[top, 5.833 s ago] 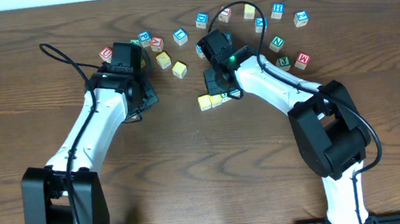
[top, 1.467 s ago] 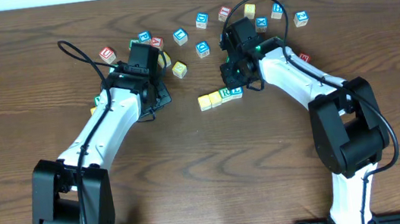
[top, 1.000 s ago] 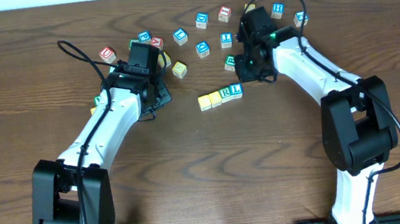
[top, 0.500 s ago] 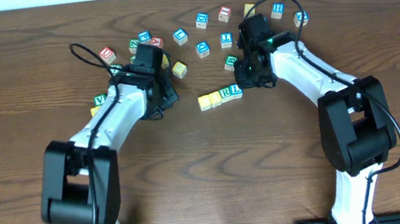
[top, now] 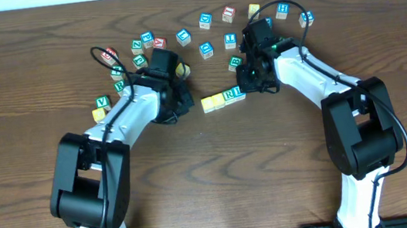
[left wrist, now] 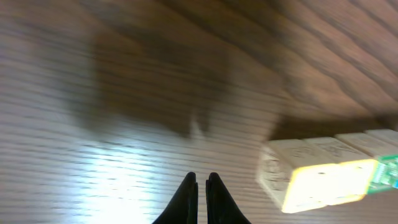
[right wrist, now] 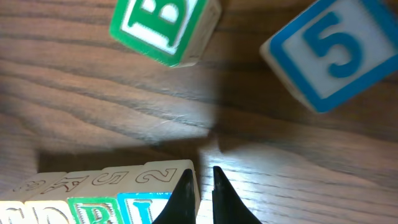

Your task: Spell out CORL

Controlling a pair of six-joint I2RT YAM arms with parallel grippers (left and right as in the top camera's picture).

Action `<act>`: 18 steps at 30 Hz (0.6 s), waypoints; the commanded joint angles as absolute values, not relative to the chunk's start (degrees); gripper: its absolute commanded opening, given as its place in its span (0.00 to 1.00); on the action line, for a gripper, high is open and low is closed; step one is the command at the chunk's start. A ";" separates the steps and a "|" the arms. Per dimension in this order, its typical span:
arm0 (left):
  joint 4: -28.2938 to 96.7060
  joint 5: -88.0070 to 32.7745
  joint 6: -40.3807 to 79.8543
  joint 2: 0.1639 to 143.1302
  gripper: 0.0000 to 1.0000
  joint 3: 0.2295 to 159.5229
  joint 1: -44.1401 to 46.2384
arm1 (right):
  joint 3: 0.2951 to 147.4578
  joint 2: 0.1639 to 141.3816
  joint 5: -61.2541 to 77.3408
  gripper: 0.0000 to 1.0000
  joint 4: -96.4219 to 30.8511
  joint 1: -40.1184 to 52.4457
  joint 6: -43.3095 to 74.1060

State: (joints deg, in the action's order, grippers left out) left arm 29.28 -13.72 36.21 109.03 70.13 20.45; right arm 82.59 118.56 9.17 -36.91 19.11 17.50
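CORL row (top: 223,97), left pincer (left wrist: 202,186) closed nearby, right pincer (right wrist: 200,180) closed at L end

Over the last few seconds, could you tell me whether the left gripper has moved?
Yes. The left gripper has swung to the right across the table, ending nearer the row of cubes, which lies where it did.

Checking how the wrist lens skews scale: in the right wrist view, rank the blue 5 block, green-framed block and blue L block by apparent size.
1. blue 5 block, largest.
2. green-framed block, cut by the top edge.
3. blue L block, mostly cropped below.
Cropping and nearness make the ranking unsure.
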 commanded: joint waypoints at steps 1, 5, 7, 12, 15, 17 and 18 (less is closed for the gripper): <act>28.49 -14.55 36.82 110.37 0.07 70.32 21.76 | 81.54 117.38 10.76 0.06 -36.38 20.12 18.20; 27.90 -14.57 37.63 111.39 0.07 70.32 22.22 | 81.47 117.38 10.74 0.05 -36.40 20.47 18.20; 27.79 -14.57 37.65 111.46 0.07 70.32 22.22 | 81.47 117.38 10.74 0.05 -36.40 20.47 18.20; 27.07 -14.59 37.63 111.46 0.07 70.35 22.28 | 81.47 117.38 10.94 0.05 -36.53 20.51 18.20; 26.63 -14.61 37.63 111.46 0.07 70.32 22.39 | 81.47 117.38 10.98 0.05 -36.71 20.86 18.24; 26.44 -14.61 37.63 111.46 0.08 70.32 22.44 | 81.47 117.38 10.94 0.04 -36.88 21.15 18.72; 26.37 -14.61 37.63 111.46 0.07 70.35 22.44 | 81.47 117.38 10.94 0.04 -37.06 21.26 19.18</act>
State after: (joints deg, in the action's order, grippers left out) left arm 26.55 -14.52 37.50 110.72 70.13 22.28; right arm 81.73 118.56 10.48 -36.71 20.43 17.74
